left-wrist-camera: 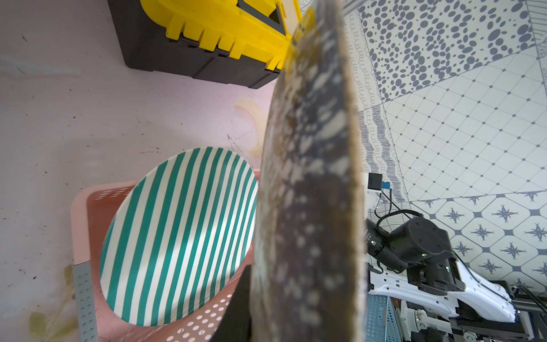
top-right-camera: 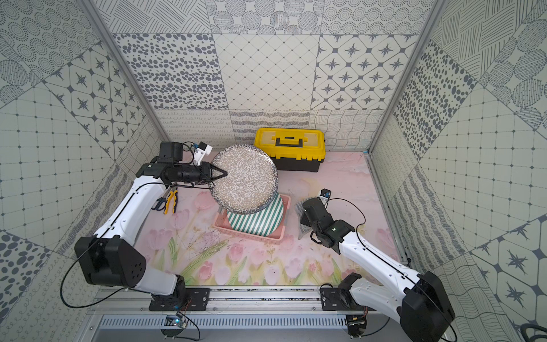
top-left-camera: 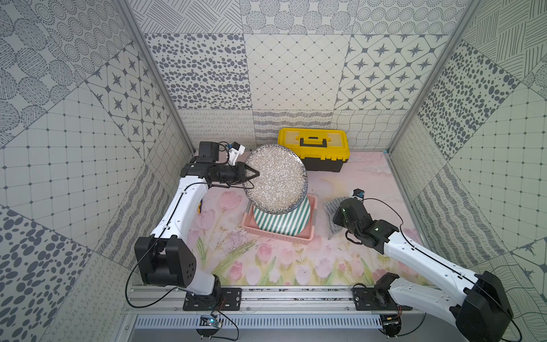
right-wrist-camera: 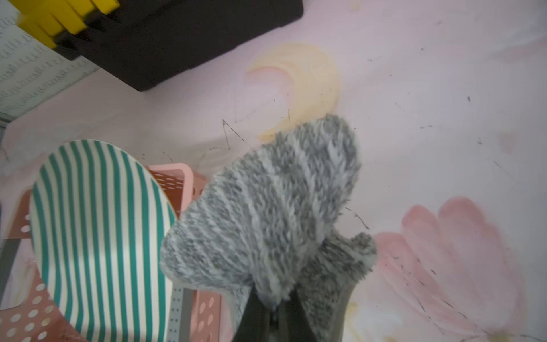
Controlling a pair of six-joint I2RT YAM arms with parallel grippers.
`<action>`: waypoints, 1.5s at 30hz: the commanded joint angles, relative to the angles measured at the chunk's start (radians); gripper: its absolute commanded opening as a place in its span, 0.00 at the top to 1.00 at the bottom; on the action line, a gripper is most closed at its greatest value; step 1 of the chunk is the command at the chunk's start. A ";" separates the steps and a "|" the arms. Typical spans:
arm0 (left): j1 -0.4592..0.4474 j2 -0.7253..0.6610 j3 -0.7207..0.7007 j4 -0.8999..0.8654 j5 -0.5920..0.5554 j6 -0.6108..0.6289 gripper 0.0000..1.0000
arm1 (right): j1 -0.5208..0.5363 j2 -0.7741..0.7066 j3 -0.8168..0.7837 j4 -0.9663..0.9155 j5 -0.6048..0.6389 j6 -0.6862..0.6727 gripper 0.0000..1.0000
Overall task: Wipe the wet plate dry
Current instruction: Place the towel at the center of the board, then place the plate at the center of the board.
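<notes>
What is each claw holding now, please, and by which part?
The left claw grips the speckled plate by its rim; the right claw pinches the grey cloth at one edge.

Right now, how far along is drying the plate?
Done: the left gripper holds the speckled plate by its rim, tilted up above the pink rack. In hand: the right gripper is shut on the grey cloth, beside the rack, apart from the plate. Left: letting go of the cloth and taking the plate with the right gripper.
</notes>
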 commanded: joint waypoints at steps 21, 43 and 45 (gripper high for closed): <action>0.009 -0.047 -0.026 0.132 0.206 0.019 1.00 | -0.091 0.049 0.151 -0.130 -0.102 -0.107 0.13; 0.006 -0.063 -0.066 0.123 0.586 -0.002 1.00 | -0.234 0.129 0.246 0.472 -1.088 -0.159 0.28; 0.003 -0.062 -0.065 0.123 0.606 -0.007 1.00 | -0.233 0.153 0.251 0.496 -1.099 -0.152 0.29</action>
